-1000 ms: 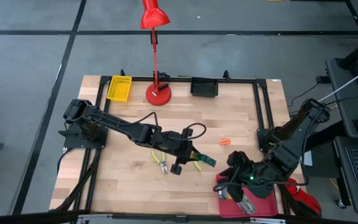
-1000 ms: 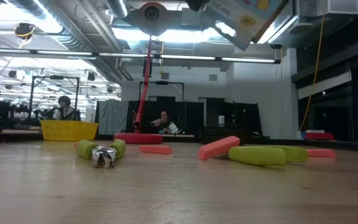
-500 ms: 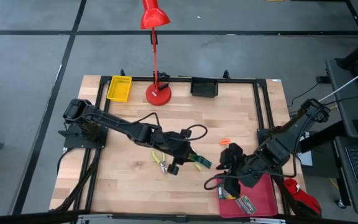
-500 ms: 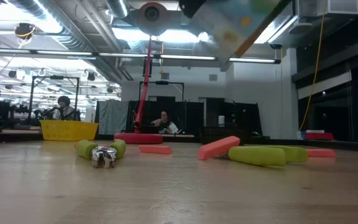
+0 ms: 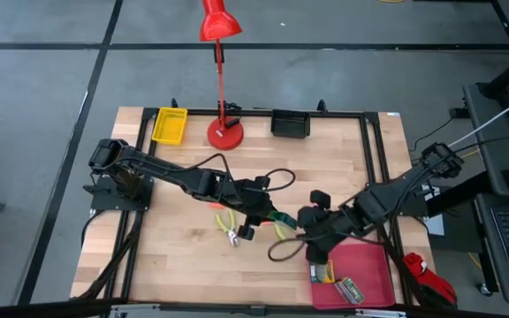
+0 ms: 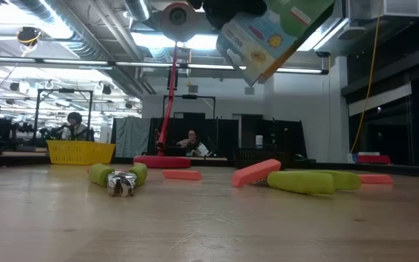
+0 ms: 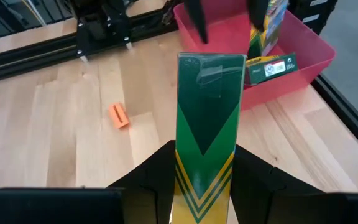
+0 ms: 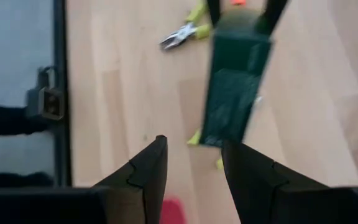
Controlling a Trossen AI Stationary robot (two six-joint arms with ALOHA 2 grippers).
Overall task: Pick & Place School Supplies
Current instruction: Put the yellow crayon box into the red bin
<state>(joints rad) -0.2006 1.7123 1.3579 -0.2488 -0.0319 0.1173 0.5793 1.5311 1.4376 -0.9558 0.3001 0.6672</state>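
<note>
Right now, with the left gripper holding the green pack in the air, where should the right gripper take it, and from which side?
Probably the free end of the green pack, which juts clear beyond the left gripper. Come from that end, opposite the left gripper; the open right gripper faces it.

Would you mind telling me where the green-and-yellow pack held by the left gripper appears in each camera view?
High view: the pack is mid-table, in the left gripper.
Low view: pack at top, tilted, above the table.
Left wrist view: pack central, between the fingers.
Right wrist view: pack ahead, hanging over the wood.
Shared landmark: the red tray.
</note>
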